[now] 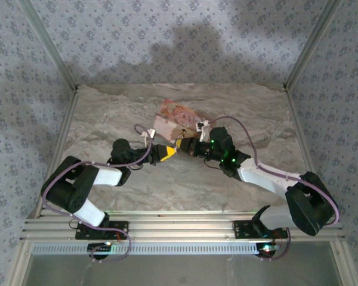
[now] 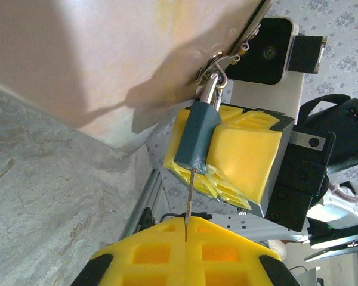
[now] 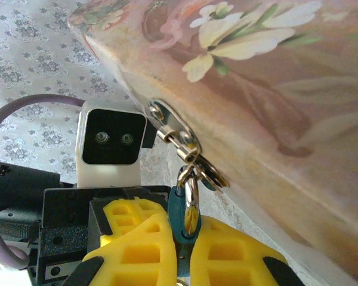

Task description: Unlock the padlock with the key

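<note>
The small blue padlock (image 2: 197, 138) hangs by its silver loop from the hasp (image 2: 213, 64) of the pink flower-printed box (image 2: 107, 53). My right gripper (image 3: 182, 229) is shut on the padlock (image 3: 174, 211), its yellow fingers (image 2: 250, 152) pressed on either side of the blue body. My left gripper (image 2: 185, 221) is shut on the key (image 2: 189, 196), whose thin blade runs up to the padlock's underside and appears to enter it. From above, the left gripper (image 1: 167, 151) and right gripper (image 1: 185, 146) meet tip to tip in front of the box (image 1: 174, 114).
The marble-look table (image 1: 167, 185) is bounded by slanted metal posts and patterned cloth walls. Aluminium rails (image 1: 179, 229) run along the near edge by the arm bases. A purple cable (image 1: 244, 134) loops over the right arm.
</note>
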